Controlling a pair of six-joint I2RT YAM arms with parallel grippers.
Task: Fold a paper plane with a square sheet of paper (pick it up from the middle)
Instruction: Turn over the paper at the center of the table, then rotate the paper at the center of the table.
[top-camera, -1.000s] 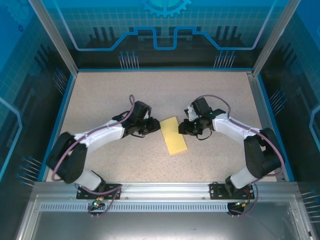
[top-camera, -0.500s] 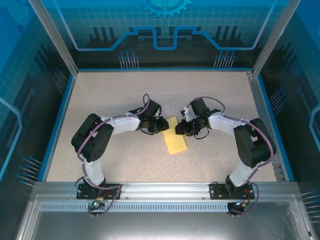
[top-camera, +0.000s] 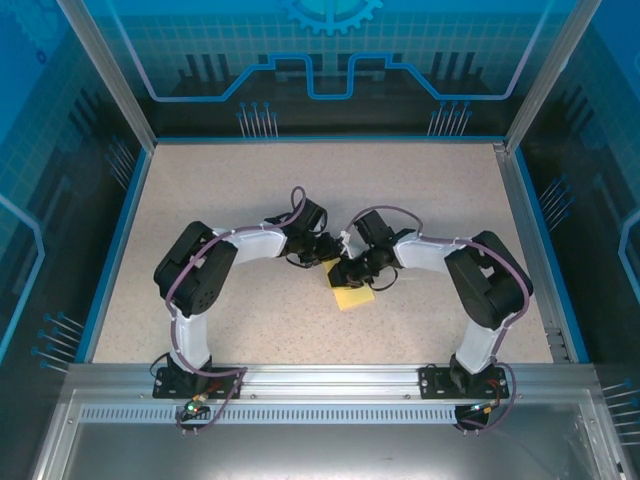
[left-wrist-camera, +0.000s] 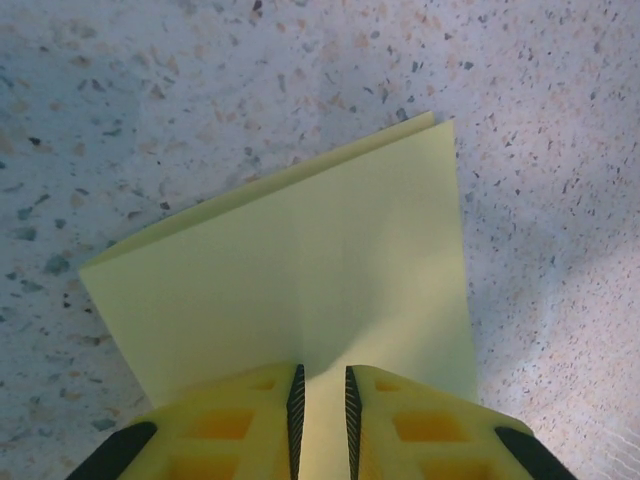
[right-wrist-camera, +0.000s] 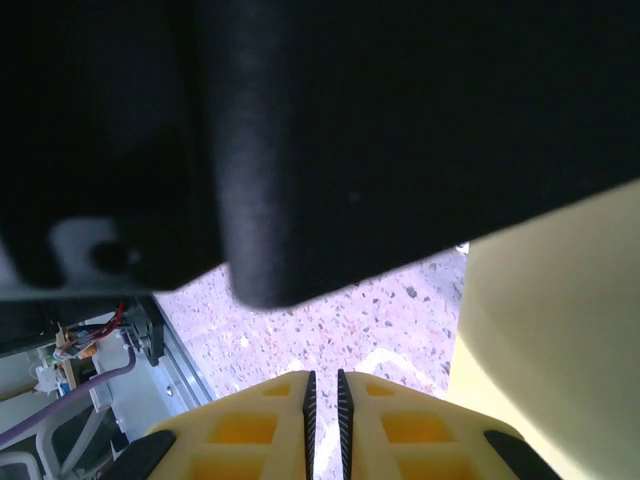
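Observation:
The square sheet of paper (top-camera: 355, 299) lies folded to a pale-yellow rectangle on the speckled table, with its far half hidden under both grippers. My left gripper (top-camera: 332, 262) has come in from the left. In the left wrist view it (left-wrist-camera: 322, 385) sits low over the paper (left-wrist-camera: 300, 270), jaws nearly shut, and flat paper with a centre crease shows through the slim gap. My right gripper (top-camera: 347, 274) reaches in from the right, almost touching the left one. Its jaws (right-wrist-camera: 324, 378) are nearly shut over bare table, with the paper (right-wrist-camera: 560, 320) just to their right.
A dark blurred body (right-wrist-camera: 350, 130), very close, fills the top of the right wrist view. The table (top-camera: 220, 190) is fenced by a blue rim and glass walls. An aluminium rail (top-camera: 330, 385) carrying both arm bases runs along the near edge.
Both grippers have moved inward from either side of the paper and now meet over its far half. Both sets of jaws have narrowed. The paper has stayed where it was.

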